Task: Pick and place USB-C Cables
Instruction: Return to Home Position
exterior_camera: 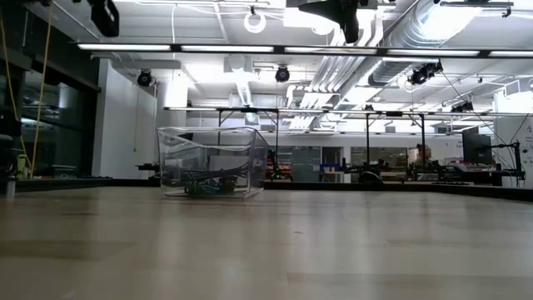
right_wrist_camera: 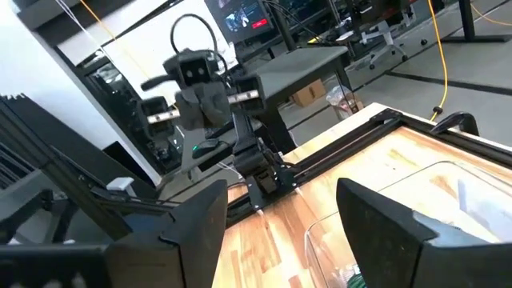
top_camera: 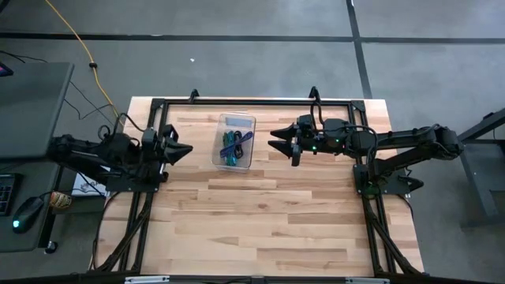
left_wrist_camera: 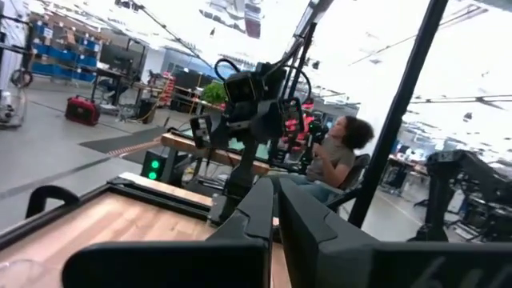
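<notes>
A clear plastic bin stands on the wooden table at the far middle, and it also shows in the low view. Thin cable bundles, green, blue-purple and teal, lie on its bottom. My left gripper hovers left of the bin, shut and empty, its fingers pointing toward the bin. My right gripper hovers right of the bin, open and empty, its fingers about halfway apart. The bin's rim shows in the right wrist view.
A black frame runs along the table's edges. A yellow cord lies on the floor beyond the far left corner. A desk with a mouse stands to the left. A seated person shows beyond the table. Bare wood fills the near half.
</notes>
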